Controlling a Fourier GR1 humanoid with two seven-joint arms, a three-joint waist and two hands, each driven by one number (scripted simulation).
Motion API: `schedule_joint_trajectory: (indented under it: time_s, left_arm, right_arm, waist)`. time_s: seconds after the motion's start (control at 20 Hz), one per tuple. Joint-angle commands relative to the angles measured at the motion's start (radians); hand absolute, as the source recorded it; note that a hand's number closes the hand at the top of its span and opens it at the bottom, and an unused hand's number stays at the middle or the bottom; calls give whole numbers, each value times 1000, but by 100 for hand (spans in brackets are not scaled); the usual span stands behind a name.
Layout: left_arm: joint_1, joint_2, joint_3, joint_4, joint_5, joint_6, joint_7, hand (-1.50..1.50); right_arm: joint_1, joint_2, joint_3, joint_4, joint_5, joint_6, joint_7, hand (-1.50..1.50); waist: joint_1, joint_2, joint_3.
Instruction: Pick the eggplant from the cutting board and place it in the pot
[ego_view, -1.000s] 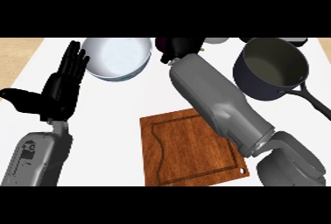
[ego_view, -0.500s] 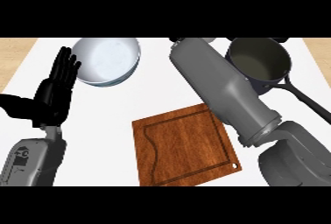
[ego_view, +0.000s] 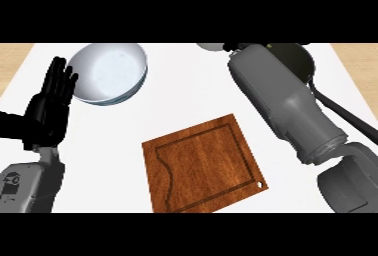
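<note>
Since half a second ago your right forearm (ego_view: 284, 100) has stretched further up the counter, and its far end now lies across the pot (ego_view: 301, 56), hiding most of the opening. Everything else has slid a little in the frame — the cutting board (ego_view: 203, 162) sits higher and more to the left, the white bowl (ego_view: 111, 72) has moved away from the middle — so the head itself seems to have shifted too.

There is only the head view to go by. Your right hand does not show in it at all: the forearm ends at the top edge of the picture, over the pot, with a pale round part just beside it. So you cannot tell whether those fingers are apart, together or clamped on anything. The eggplant is nowhere to be seen either. It is not on the board, whose wood lies bare, and what little of the pot's dark rim shows tells you nothing about its inside. My reading is that the eggplant is either in that hidden hand or already in the pot — the arm's reach over the pot suggests the placing step.

Your left hand (ego_view: 48, 110) rests at the left edge, fingers straight and up, holding nothing. The pot's long handle (ego_view: 347, 117) runs down to the right, behind the forearm.
</note>
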Motion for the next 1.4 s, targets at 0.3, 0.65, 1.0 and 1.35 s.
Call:
schedule_joint_trajectory:
  time_s: [0.3, 0.65, 1.0, 1.35]
  left_arm:
    - [31, 0, 13, -3, -6, 4, -8, 0]
    - [40, 8, 10, -83, -1, -1, 30, 0]
    - [85, -18, -14, -115, -8, -15, 4, 0]
    - [25, -8, 2, -54, 5, -42, 11, 0]
  right_arm:
    - [213, -169, -63, -183, -11, -118, 47, 150]
    - [480, -327, -101, -377, -19, -152, -52, 150]
    - [668, -375, -219, -464, -141, -133, -174, 150]
    - [760, -354, -355, -601, -377, -111, -404, -150]
  waist:
    - [-24, -3, -1]
    - [-4, 5, -1]
    - [26, 14, 0]
    - [32, 19, 0]
